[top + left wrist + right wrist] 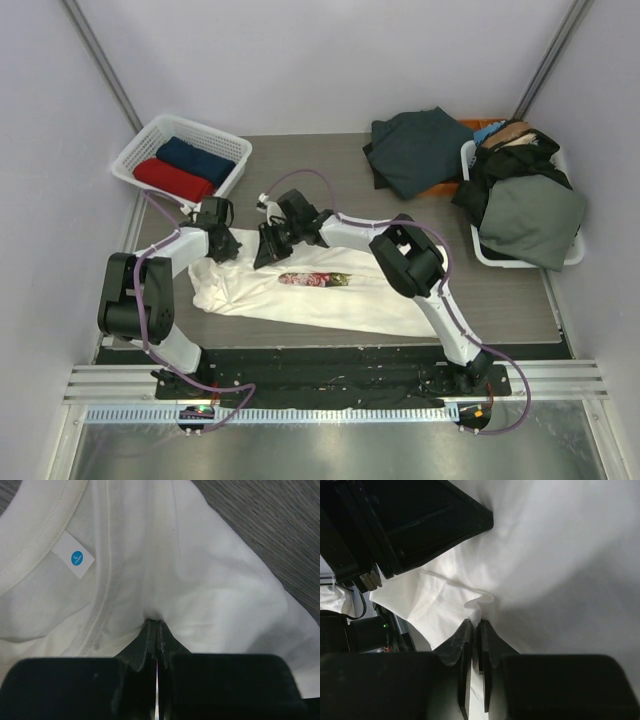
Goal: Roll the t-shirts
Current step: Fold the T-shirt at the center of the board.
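Note:
A cream-white t-shirt (330, 305) lies folded into a long band across the table, with a strip of its floral print (316, 279) showing on top. Both grippers are at its left end. My left gripper (222, 248) is shut on a pinch of the white cloth (200, 580) near the collar, where a blue size label (74, 558) shows. Just to its right, my right gripper (268, 250) is closing on a small raised fold of the same shirt (560, 570). The left gripper's black body (420, 520) shows close by in the right wrist view.
A white lattice basket (140, 150) at the back left holds a rolled red shirt (172, 180) and a rolled navy shirt (195, 158). A dark green garment (415, 150) lies at the back. A white bin (570, 255) heaped with dark clothes stands at the right.

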